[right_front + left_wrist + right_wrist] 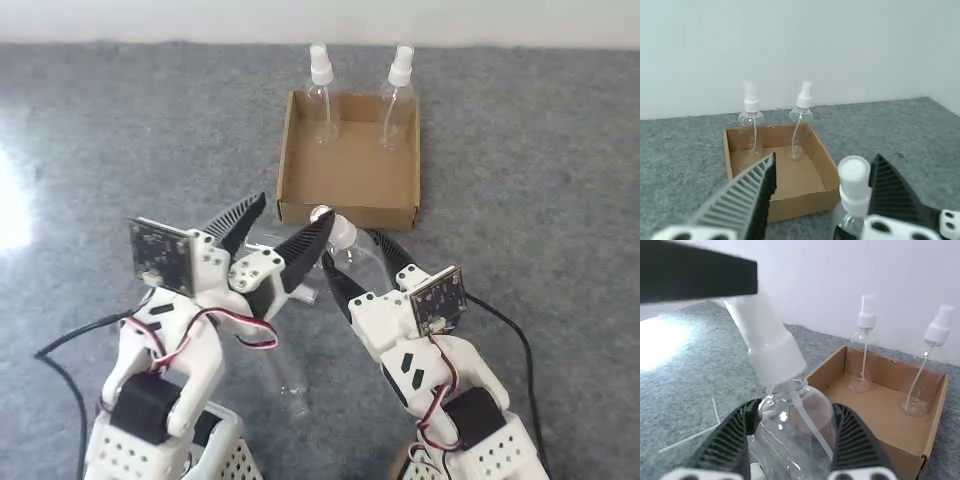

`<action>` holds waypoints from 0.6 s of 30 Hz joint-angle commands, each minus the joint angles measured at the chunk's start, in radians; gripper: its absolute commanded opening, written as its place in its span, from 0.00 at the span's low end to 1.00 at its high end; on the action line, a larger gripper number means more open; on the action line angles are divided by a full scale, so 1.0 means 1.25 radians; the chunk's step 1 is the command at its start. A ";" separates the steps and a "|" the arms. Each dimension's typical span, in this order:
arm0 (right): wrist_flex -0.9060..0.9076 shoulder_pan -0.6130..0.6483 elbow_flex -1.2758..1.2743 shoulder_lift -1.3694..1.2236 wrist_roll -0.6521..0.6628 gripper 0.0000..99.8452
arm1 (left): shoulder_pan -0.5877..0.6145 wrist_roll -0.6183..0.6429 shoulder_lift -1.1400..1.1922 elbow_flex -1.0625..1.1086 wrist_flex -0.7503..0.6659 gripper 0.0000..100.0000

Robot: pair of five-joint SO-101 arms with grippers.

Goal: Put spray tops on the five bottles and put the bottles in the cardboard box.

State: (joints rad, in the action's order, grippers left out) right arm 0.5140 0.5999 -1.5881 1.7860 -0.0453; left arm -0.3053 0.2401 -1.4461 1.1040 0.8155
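My right gripper (347, 250) is shut on a clear bottle (790, 425) just in front of the cardboard box (350, 212). A white spray top (767, 340) sits on the bottle's neck, leaning to one side. My left gripper (825, 159) is open above it, and the spray top (854, 185) lies close against one of its fingers (890, 192). Two bottles with spray tops (320, 85) (398, 90) stand inside the box along its far wall.
Another clear bottle (288, 378) lies on the grey table between the two arms. Thin clear tubes (690, 437) lie on the table near it. Open table stretches to the left and right of the box.
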 commanded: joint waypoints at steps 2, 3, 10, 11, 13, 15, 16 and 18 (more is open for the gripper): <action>-0.020 -0.007 0.016 0.021 -0.004 0.01 | -0.005 -0.009 -0.010 -0.010 -0.004 0.28; -0.020 -0.007 0.016 0.021 -0.004 0.01 | -0.005 -0.007 -0.010 -0.013 -0.004 0.28; -0.021 -0.007 0.015 0.021 -0.004 0.01 | -0.004 0.015 -0.010 -0.106 0.096 0.28; -0.021 -0.007 0.015 0.021 -0.004 0.01 | -0.004 0.023 -0.010 -0.123 0.113 0.28; -0.021 -0.007 0.015 0.021 -0.004 0.01 | -0.002 0.031 -0.010 -0.152 0.137 0.28; -0.021 -0.007 0.015 0.021 -0.004 0.01 | 0.026 0.033 -0.010 -0.172 0.150 0.28; -0.021 -0.008 0.015 0.021 -0.004 0.01 | 0.047 0.037 -0.010 -0.181 0.151 0.28; -0.021 -0.008 0.016 0.021 -0.004 0.01 | 0.102 0.061 -0.010 -0.193 0.146 0.28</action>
State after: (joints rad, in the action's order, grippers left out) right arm 0.5140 0.5999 -1.5881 1.7860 -0.0453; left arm -0.2470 0.2739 -1.4538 0.9321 0.9981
